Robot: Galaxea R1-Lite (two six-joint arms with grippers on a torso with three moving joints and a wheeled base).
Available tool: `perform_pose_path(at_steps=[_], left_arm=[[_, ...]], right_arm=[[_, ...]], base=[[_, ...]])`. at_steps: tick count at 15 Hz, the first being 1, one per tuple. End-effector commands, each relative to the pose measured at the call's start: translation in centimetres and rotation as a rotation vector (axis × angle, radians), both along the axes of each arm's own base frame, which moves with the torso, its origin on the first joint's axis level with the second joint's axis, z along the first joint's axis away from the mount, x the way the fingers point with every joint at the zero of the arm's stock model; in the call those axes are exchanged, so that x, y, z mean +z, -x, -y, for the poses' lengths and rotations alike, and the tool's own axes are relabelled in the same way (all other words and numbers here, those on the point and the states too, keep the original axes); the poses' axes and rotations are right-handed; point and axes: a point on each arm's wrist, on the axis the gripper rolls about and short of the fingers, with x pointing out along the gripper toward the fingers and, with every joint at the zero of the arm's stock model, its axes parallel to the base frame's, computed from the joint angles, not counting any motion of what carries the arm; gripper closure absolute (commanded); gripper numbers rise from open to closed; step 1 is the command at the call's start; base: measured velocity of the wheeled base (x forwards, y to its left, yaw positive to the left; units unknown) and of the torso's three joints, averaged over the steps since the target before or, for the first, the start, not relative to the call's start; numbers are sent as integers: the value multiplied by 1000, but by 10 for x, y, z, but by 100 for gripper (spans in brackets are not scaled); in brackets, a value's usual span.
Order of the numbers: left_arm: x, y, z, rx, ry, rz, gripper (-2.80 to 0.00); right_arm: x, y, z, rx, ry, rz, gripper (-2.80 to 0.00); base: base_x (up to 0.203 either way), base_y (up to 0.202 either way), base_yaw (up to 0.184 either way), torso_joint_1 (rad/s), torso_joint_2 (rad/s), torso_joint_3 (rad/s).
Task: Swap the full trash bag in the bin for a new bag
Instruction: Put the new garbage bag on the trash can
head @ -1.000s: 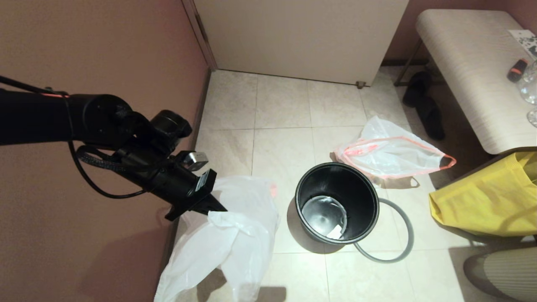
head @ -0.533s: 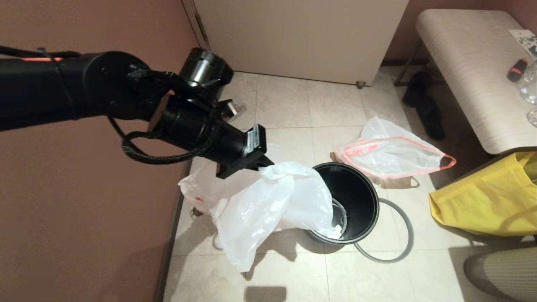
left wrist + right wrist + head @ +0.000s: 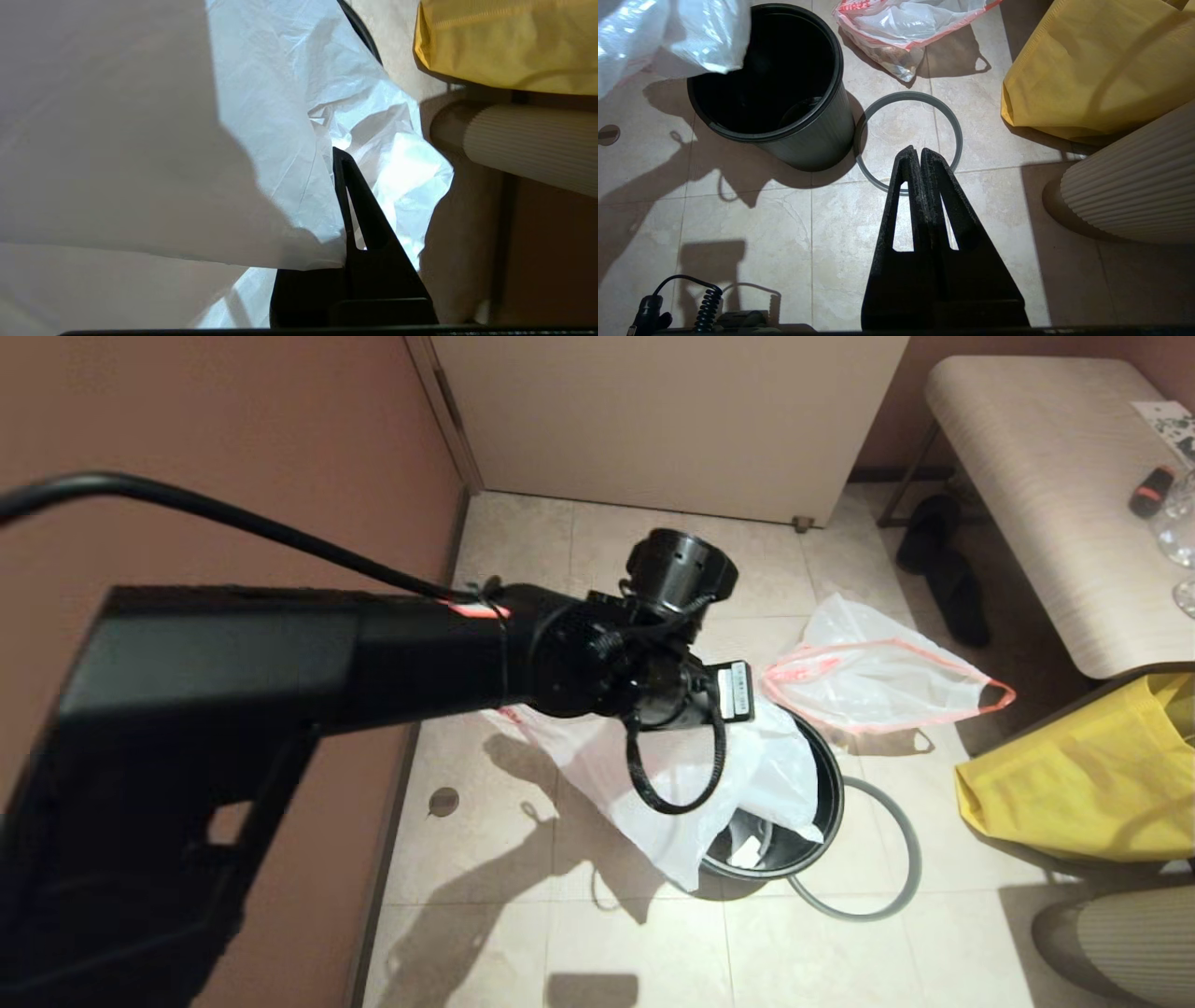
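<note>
Across the head view, the left gripper (image 3: pixel 724 705) is being stretched over the small round black plastic bin (image 3: pixel 822 803), and the limp translucent white new bag (image 3: pixel 653 784) is being draped from it over the bin's near-left rim and down toward the tiled floor (image 3: pixel 523 933). The translucent white full trash bag with the pink-red hem (image 3: pixel 868 681) is lying on the floor just behind the bin, the separate grey hoop rim (image 3: pixel 896 868) is lying beside the bin's right side, and a big yellow bag (image 3: pixel 1083 784) is sitting further right.

Seen from the left wrist, the new bag (image 3: pixel 261 116) is being pinched between the closed black fingers (image 3: pixel 364 219), with the plastic bunched around them.

Seen from the right wrist, the right gripper (image 3: pixel 916 154) is being held above the floor with its fingers pressed together on nothing, its tips over the grey hoop rim (image 3: pixel 878 175). The bin (image 3: pixel 808 140) is standing upright, with the new bag (image 3: pixel 691 37) hanging over one edge of its opening.
</note>
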Motion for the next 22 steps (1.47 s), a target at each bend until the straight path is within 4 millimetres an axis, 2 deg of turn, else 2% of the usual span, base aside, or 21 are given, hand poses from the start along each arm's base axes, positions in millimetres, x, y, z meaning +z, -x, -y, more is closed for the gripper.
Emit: perform_pose_path(at_steps=[1, 3, 4, 5, 7, 9, 13, 15, 19, 21, 22], left_arm=[[-50, -10, 33, -30, -36, 18, 0], [-96, -19, 58, -78, -80, 110, 0], [-113, -24, 67, -93, -101, 169, 0], [-139, -33, 73, -107, -140, 243, 0], [-175, -53, 75, -133, -253, 441, 0], [-201, -65, 69, -71, -390, 512, 0], [-217, -75, 60, -94, -510, 542, 0], [-217, -77, 60, -95, -515, 575, 0], [-240, -82, 55, -118, -602, 587, 0], [-242, -85, 51, -100, -614, 582, 0], [-235, -87, 50, -91, -607, 590, -280]], right_arm=[[0, 0, 0, 0, 0, -1, 0], [0, 0, 0, 0, 0, -1, 0], [0, 0, 0, 0, 0, -1, 0], [0, 0, 0, 0, -1, -1, 0], [0, 0, 0, 0, 0, -1, 0], [0, 0, 0, 0, -1, -1, 0], [0, 0, 0, 0, 0, -1, 0], [0, 0, 0, 0, -1, -1, 0], [0, 0, 0, 0, 0, -1, 0], [0, 0, 0, 0, -1, -1, 0], [0, 0, 0, 0, -1, -1, 0]], base=[[0, 0, 0, 0, 0, 0], [0, 0, 0, 0, 0, 0], [0, 0, 0, 0, 0, 0], [0, 0, 0, 0, 0, 0], [0, 0, 0, 0, 0, 0], [0, 0, 0, 0, 0, 0], [0, 0, 0, 0, 0, 0], [0, 0, 0, 0, 0, 0], [0, 0, 0, 0, 0, 0], [0, 0, 0, 0, 0, 0], [0, 0, 0, 0, 0, 0]])
